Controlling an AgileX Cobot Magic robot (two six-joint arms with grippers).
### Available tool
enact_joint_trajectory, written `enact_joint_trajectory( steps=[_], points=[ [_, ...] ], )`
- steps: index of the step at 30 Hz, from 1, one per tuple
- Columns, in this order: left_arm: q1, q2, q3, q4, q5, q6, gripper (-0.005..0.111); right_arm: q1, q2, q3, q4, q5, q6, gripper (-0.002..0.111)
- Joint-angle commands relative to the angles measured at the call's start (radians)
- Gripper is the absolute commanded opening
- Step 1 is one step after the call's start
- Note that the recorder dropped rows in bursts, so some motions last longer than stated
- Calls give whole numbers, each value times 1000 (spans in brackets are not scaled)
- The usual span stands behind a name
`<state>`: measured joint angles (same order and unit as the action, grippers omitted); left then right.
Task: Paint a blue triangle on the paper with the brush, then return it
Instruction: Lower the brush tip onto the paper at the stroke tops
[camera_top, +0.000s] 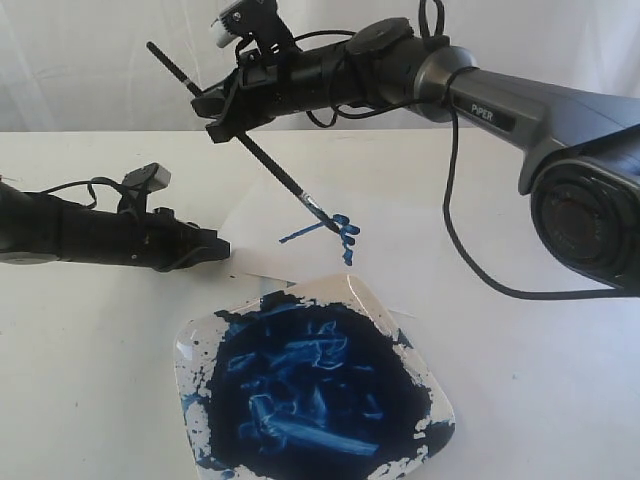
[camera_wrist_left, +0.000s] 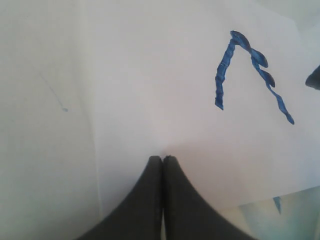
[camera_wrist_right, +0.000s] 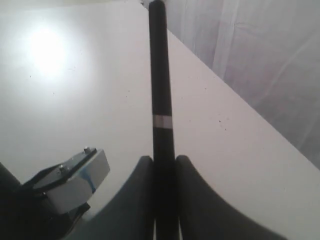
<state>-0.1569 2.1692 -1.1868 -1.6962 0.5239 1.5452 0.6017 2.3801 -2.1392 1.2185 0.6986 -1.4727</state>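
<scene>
Two sides of the blue triangle (camera_wrist_left: 223, 75) lie on the paper (camera_wrist_left: 150, 75); a third is missing. The right fingers (camera_wrist_right: 192, 200) pinch the brush (camera_top: 280, 174) high on its handle. It slants from far left down to near right, tip at the strokes. The left fingers (camera_wrist_left: 145, 200), pressed together and empty, sit at the paper's left edge.

Wavy blue strokes (camera_wrist_left: 222, 75) mark white paper (camera_wrist_left: 150, 75); black brush (camera_wrist_right: 161, 100), seemingly blue-tipped.

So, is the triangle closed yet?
No, the blue triangle shows just two strokes meeting at one corner; no third side.
</scene>
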Motion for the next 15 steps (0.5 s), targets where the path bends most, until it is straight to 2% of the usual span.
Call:
enact_joint_trajectory(
  steps=[1,15],
  points=[
    [-6,4,-2,11,-9,3,0,-5,-15,-3,-59,17,44,0],
    [-6,4,-2,11,-9,3,0,-5,-15,-3,-204,26,116,0]
  ],
)
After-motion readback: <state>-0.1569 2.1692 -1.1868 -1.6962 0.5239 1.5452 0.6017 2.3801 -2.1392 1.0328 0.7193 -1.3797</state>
